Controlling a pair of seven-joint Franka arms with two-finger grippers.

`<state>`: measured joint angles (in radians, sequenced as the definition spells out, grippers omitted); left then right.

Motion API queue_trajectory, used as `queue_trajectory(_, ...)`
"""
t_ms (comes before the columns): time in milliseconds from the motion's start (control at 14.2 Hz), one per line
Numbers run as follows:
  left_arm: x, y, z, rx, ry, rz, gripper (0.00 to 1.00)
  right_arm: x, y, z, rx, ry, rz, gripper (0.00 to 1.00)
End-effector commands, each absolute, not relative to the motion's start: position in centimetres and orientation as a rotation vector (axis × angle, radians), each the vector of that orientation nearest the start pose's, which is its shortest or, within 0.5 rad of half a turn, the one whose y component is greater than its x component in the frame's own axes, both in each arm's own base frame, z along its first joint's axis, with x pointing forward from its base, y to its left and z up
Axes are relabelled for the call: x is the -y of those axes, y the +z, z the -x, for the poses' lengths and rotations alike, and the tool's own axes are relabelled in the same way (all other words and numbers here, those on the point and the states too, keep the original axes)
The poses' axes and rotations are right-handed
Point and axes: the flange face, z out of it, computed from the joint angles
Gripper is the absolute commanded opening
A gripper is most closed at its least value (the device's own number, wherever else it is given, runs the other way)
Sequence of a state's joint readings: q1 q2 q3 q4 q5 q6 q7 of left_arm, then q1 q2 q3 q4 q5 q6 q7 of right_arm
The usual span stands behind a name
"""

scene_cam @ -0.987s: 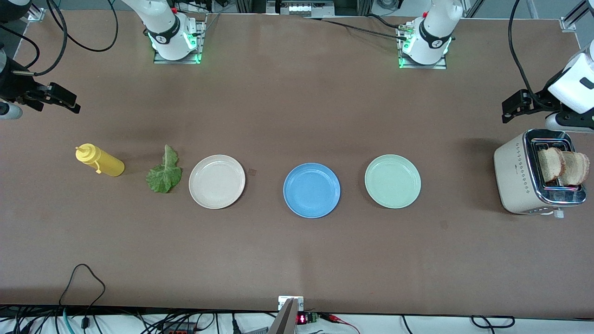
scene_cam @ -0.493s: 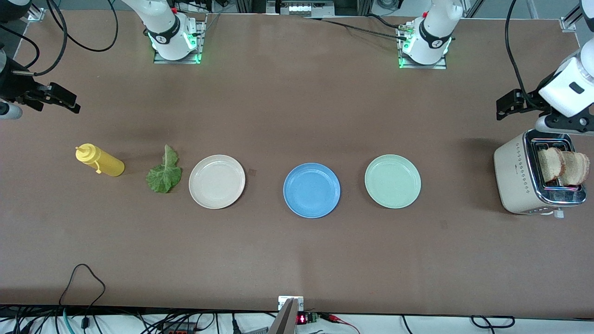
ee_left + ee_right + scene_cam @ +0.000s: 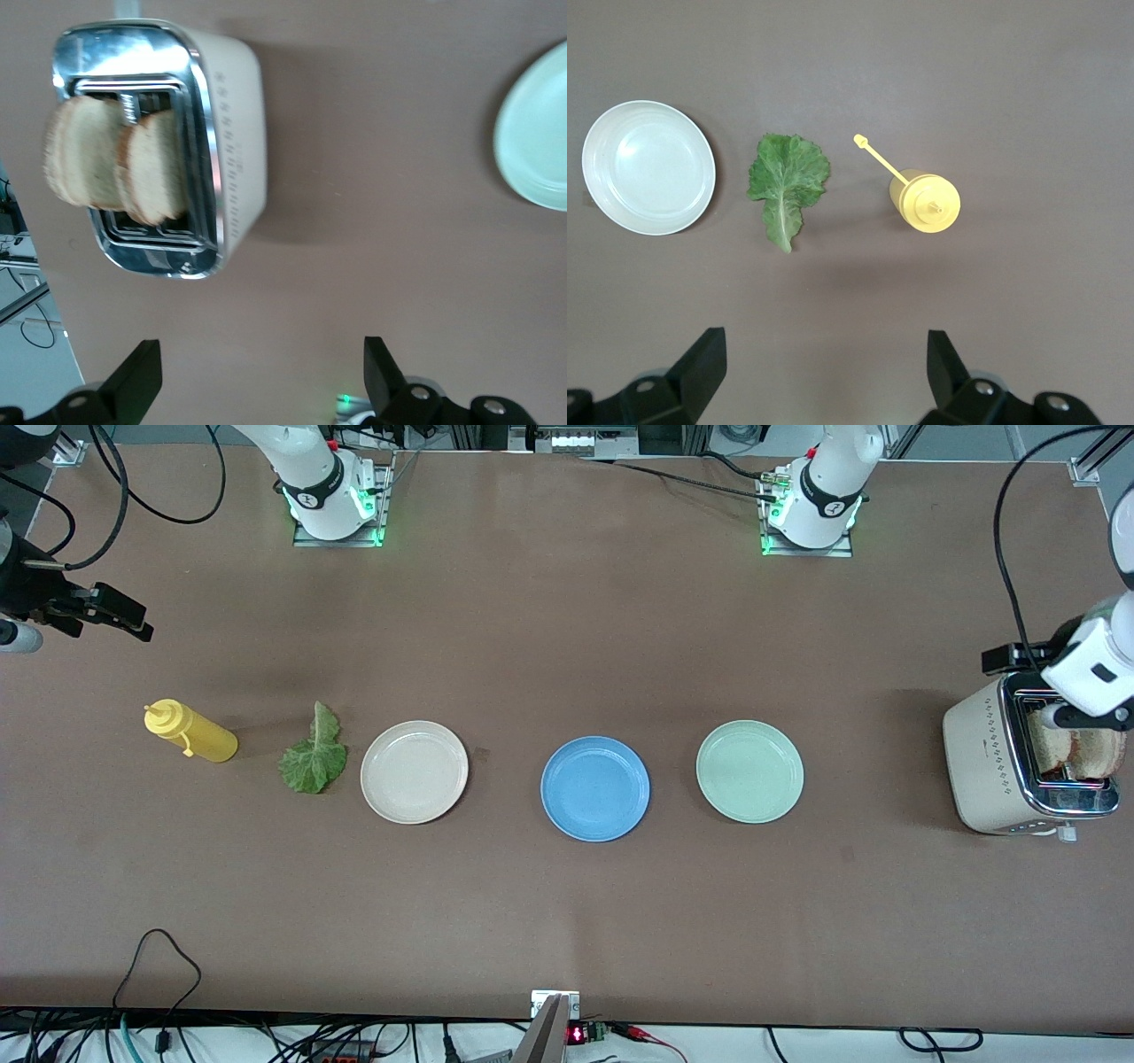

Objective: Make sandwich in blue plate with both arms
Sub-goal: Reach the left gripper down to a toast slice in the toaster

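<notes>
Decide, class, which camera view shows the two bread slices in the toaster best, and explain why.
The left wrist view: both bread slices stand clearly in the toaster slots, unobstructed. In the front view the left arm covers part of the bread slices. The right wrist view shows none of them.

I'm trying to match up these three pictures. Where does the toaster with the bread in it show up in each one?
Front view: the toaster stands at the left arm's end of the table, with the left gripper over it.
Left wrist view: the toaster is seen from above, two bread slices standing in its slots.
Right wrist view: not in it.
Shared landmark: the pale green plate beside the toaster.
</notes>
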<state>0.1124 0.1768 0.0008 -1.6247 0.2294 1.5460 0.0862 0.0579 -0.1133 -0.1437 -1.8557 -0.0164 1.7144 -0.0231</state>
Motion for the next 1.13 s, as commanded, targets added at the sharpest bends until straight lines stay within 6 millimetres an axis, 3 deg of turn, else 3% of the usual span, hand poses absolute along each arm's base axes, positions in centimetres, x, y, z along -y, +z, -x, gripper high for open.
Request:
queue_trajectory(0,-15.5,47.4,-59.5,-0.152,0.326,2.931,1.0,5.2,56.4,-51.9,-0.073,0.046,3.15,1.0)
queue_trajectory(70,-17.8,46.3,-59.7,-0.208,0.31,2.942,1.0,5.2,56.3,-51.9,-0.073,0.046,3.15,1.0)
queue_trajectory(352,-21.7,41.3,-60.3,-0.28,0.29,2.962,1.0,5.1,56.2,-52.0,-0.076,0.049,3.149,1.0)
queue_trajectory(423,-22.2,40.1,-60.3,-0.313,0.293,2.964,0.95,5.1,56.0,-52.1,-0.076,0.051,3.149,1.0)
queue_trajectory(493,-22.5,39.2,-60.2,-0.323,0.304,2.967,0.85,5.1,56.0,-52.1,-0.076,0.051,3.149,1.0)
queue_trajectory(634,-22.7,38.4,-59.8,-0.319,0.331,2.973,0.53,5.1,56.0,-52.1,-0.076,0.051,3.149,1.0)
queue_trajectory(846,-23.2,36.4,-60.1,-0.324,0.333,2.976,0.27,5.2,56.0,-52.1,-0.073,0.054,3.151,1.0)
queue_trajectory(1057,-23.3,36.6,-59.9,-0.298,0.342,2.98,0.01,5.2,56.0,-52.1,-0.073,0.056,3.151,1.0)
